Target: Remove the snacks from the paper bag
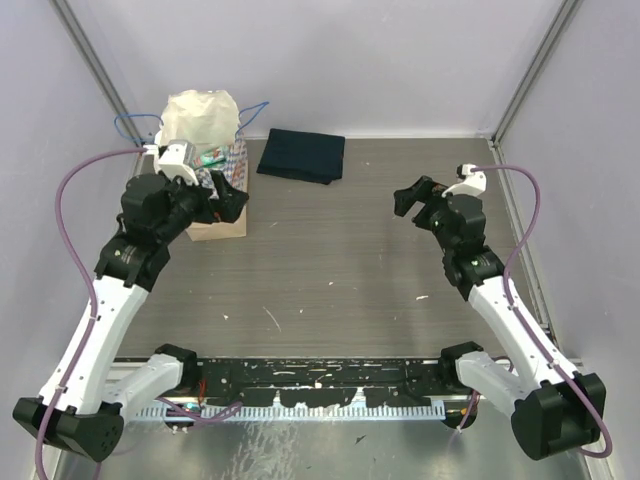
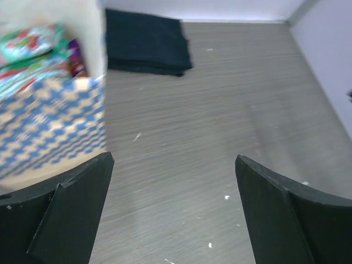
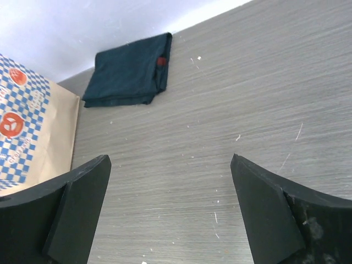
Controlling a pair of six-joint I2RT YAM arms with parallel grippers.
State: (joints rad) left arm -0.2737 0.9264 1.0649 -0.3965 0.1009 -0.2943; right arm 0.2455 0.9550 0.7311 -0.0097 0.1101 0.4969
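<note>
The paper bag [image 1: 236, 160] stands at the back left, blue-and-white checkered outside and cream inside, with thin blue cord handles. Snacks [image 2: 32, 45] in teal, red and purple lie inside it; a teal pouch [image 1: 212, 158] shows from above. My left gripper [image 1: 228, 198] hovers just in front of the bag's near right corner, open, with only bare table between its fingers [image 2: 82, 192]. In its own view the left gripper [image 2: 173, 159] has the bag [image 2: 52, 124] on its left. My right gripper [image 1: 412, 203] is open and empty over the table's right half, far from the bag [image 3: 25, 118].
A dark navy folded cloth [image 1: 300, 157] lies at the back centre, right of the bag, and shows in both wrist views [image 2: 146, 44] [image 3: 129, 71]. Pale walls close the table in at the back and on both sides.
</note>
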